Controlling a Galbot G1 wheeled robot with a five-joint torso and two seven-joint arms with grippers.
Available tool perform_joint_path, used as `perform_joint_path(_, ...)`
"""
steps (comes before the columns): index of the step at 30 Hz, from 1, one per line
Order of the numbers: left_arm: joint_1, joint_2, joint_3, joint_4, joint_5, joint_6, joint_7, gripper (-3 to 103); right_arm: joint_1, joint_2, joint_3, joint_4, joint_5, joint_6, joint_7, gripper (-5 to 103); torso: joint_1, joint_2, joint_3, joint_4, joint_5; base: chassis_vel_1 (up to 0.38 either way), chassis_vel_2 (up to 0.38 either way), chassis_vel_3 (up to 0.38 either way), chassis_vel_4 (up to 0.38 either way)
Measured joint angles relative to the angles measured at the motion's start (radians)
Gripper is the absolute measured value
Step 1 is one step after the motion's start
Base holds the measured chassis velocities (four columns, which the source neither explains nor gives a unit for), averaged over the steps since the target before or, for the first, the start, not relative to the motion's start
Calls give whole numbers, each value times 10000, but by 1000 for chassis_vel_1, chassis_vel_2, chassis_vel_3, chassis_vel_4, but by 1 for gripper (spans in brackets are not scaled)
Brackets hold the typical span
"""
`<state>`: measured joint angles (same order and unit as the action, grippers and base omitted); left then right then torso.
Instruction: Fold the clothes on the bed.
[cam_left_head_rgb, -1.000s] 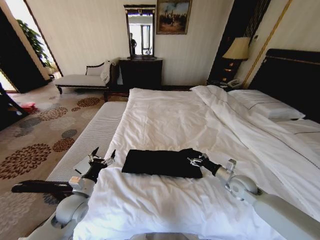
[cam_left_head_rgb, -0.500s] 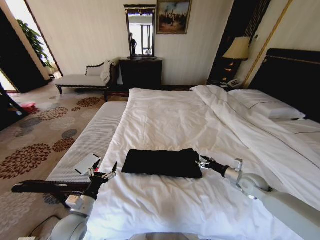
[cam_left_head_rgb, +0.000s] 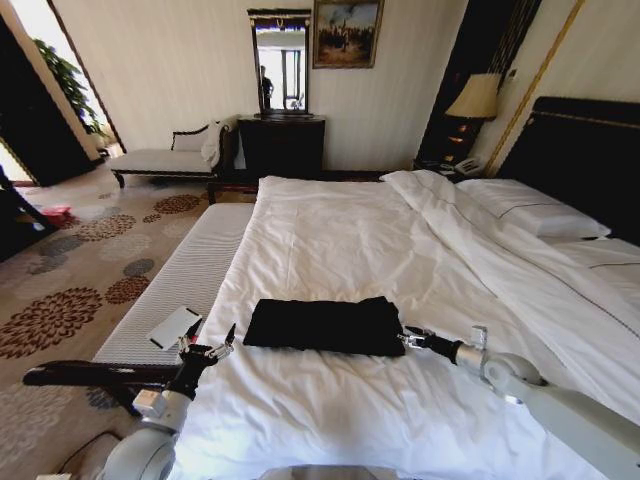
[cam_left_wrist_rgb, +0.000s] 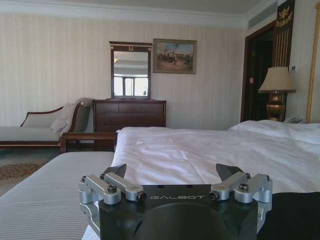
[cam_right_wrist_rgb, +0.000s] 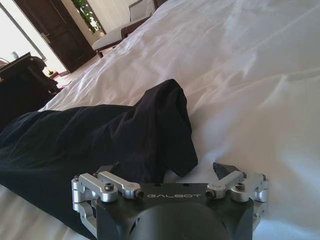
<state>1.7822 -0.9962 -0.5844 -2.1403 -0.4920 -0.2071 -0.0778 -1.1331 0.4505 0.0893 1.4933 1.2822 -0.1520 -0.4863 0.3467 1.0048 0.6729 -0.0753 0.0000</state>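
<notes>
The clothes (cam_left_head_rgb: 322, 325) are one black top, lying as a flat folded rectangle on the near part of the bed's white duvet (cam_left_head_rgb: 340, 235). My right gripper (cam_left_head_rgb: 411, 340) hovers open just off the top's right edge, not touching it. In the right wrist view the right gripper (cam_right_wrist_rgb: 167, 171) has its fingers spread wide, with the black fabric (cam_right_wrist_rgb: 100, 135) bunched just ahead. My left gripper (cam_left_head_rgb: 208, 347) is open at the bed's left edge, a short way left of the top. In the left wrist view the left gripper (cam_left_wrist_rgb: 172, 172) holds nothing, and the clothes (cam_left_wrist_rgb: 295, 215) show dark beside it.
A grey striped bench (cam_left_head_rgb: 195, 265) runs along the bed's left side with a white card (cam_left_head_rgb: 173, 327) on it. Pillows (cam_left_head_rgb: 540, 215) and a dark headboard (cam_left_head_rgb: 585, 150) are at right. A chaise (cam_left_head_rgb: 165, 158), a dresser with mirror (cam_left_head_rgb: 282, 145) and a lamp (cam_left_head_rgb: 475, 98) line the far wall.
My right gripper has drawn back off the top's right edge, and that edge is still bunched up. My left gripper dropped lower beside the bed a second ago and has stayed there.
</notes>
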Motion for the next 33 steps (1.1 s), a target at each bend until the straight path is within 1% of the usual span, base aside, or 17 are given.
perform_joint_path(1, 0, 0, 0, 0, 0, 0, 0, 100, 0, 0, 0, 0, 0, 0, 0, 100, 0, 0, 0, 0, 0, 0, 0, 0, 0)
perform_joint_path(3, -4, 1, 2, 0, -4, 2, 0, 100, 432, -11, -514, -260, 49, -120, 22, 100, 0, 0, 0, 3, 0, 0, 0, 0, 0)
perform_joint_path(5, -4, 2, 3, 0, -6, 4, -1, 100, 514, -10, -631, -332, 34, -142, 21, 100, 0, -1, 0, 2, 1, 0, 0, 0, 0)
perform_joint_path(8, -8, 5, 6, 0, -10, 7, -1, 100, 819, -9, -1149, -460, 11, -260, -19, 100, 1, 0, 0, 0, -1, 0, 0, 0, 0)
perform_joint_path(16, -12, 8, 9, 3, -14, 11, -3, 100, 1223, 38, -1683, -228, 117, -475, 19, 100, 1, 0, 0, -2, 0, 0, 0, 0, 0)
perform_joint_path(17, -12, 10, 9, 5, -15, 12, -5, 100, 1557, 86, -2057, -122, 197, -529, 117, 100, 1, 0, 0, -1, -1, 0, 0, 0, 0)
perform_joint_path(19, -12, 11, 9, 6, -16, 12, -8, 100, 1926, 196, -2440, -116, 268, -552, 260, 100, 1, 0, 0, 0, 0, 0, 0, 0, 0)
perform_joint_path(20, -12, 11, 9, 6, -16, 12, -8, 100, 1926, 196, -2440, -116, 268, -552, 260, 100, 1, 0, 0, 0, 0, 0, 0, 0, 0)
perform_joint_path(24, -12, 12, 9, 8, -17, 13, -10, 100, 2632, 448, -3163, -244, 367, -601, 511, 100, 1, 0, 0, 1, -1, 0, 0, 0, 0)
perform_joint_path(27, -12, 12, 9, 10, -17, 13, -13, 100, 2802, 568, -3353, -341, 356, -617, 628, 100, 1, 0, 0, 0, -2, 0, 0, 0, 0)
perform_joint_path(32, -12, 12, 9, 13, -17, 13, -14, 100, 2787, 611, -3357, -404, 225, -613, 638, 101, 1, 0, -1, 1, -2, 0, 0, 0, 0)
perform_joint_path(33, -12, 12, 9, 13, -17, 13, -15, 100, 2737, 613, -3311, -408, 168, -581, 639, 97, 0, 0, -1, -1, -3, 0, 0, 0, 0)
